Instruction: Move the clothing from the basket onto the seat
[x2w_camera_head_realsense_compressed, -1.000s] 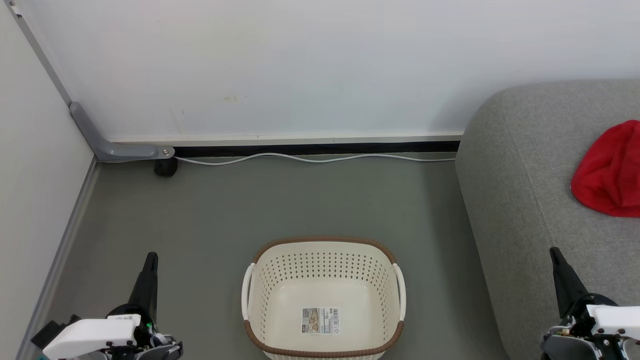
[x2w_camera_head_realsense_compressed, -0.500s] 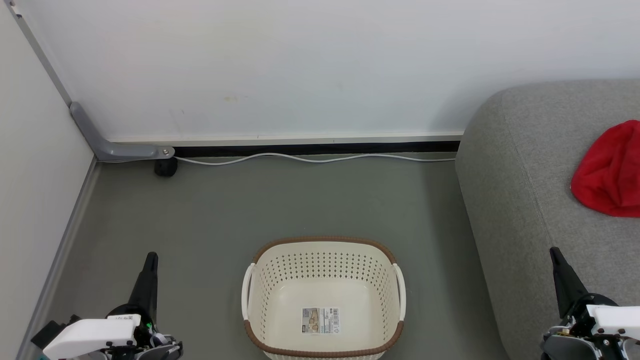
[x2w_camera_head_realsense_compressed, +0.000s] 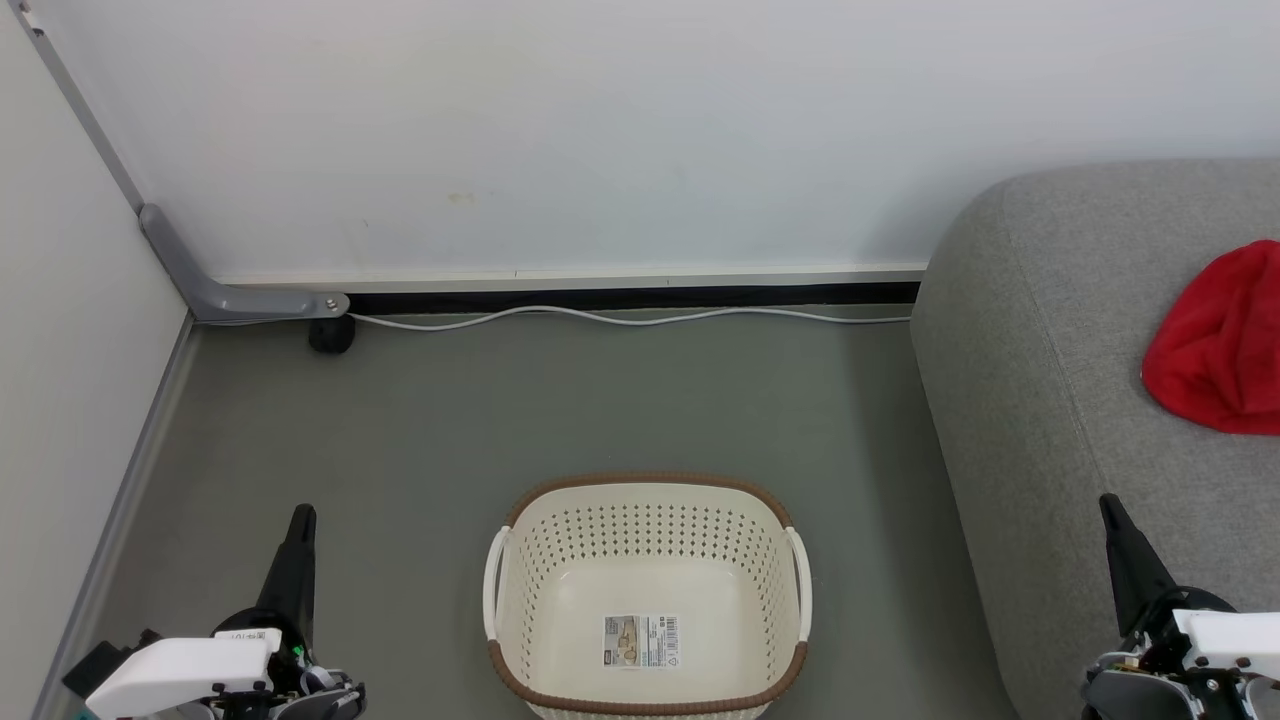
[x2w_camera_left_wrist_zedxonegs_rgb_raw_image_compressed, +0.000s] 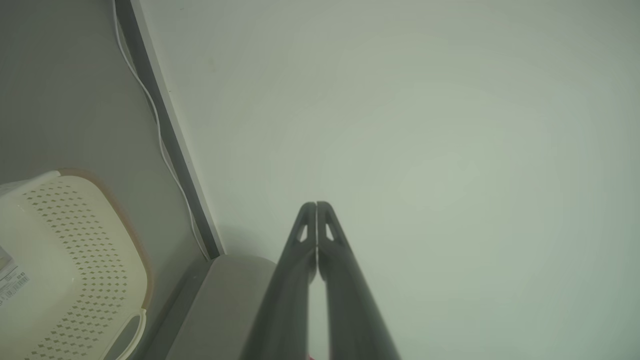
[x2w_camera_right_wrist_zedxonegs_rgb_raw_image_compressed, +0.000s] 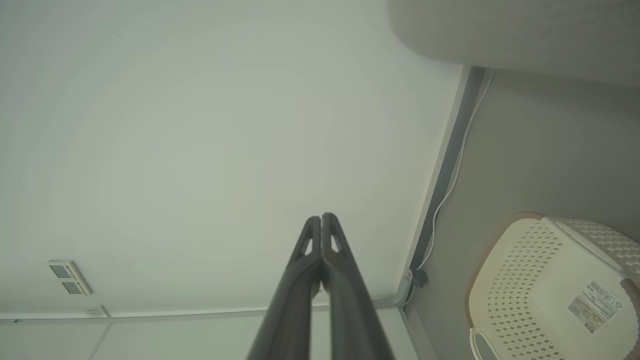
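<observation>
The cream perforated basket (x2w_camera_head_realsense_compressed: 648, 595) with its brown rim stands on the floor at the bottom middle, holding nothing but a paper label on its bottom. Bright red clothing (x2w_camera_head_realsense_compressed: 1220, 345) lies on the grey seat (x2w_camera_head_realsense_compressed: 1060, 330) at the right edge, partly cut off by the frame. My left gripper (x2w_camera_head_realsense_compressed: 301, 515) points up at the lower left, shut and holding nothing. My right gripper (x2w_camera_head_realsense_compressed: 1108, 503) points up at the lower right over the seat's front, shut with nothing in it. In the wrist views the left gripper (x2w_camera_left_wrist_zedxonegs_rgb_raw_image_compressed: 316, 205) and right gripper (x2w_camera_right_wrist_zedxonegs_rgb_raw_image_compressed: 320, 217) have their fingertips pressed together, with the basket (x2w_camera_left_wrist_zedxonegs_rgb_raw_image_compressed: 60, 265) (x2w_camera_right_wrist_zedxonegs_rgb_raw_image_compressed: 550, 290) off to one side.
A white wall runs across the back, and a side panel closes the left. A pale cable (x2w_camera_head_realsense_compressed: 620, 317) lies along the baseboard. A grey bracket (x2w_camera_head_realsense_compressed: 235, 298) with a small black caster sits in the back left corner. Grey floor (x2w_camera_head_realsense_compressed: 600, 410) lies between basket and wall.
</observation>
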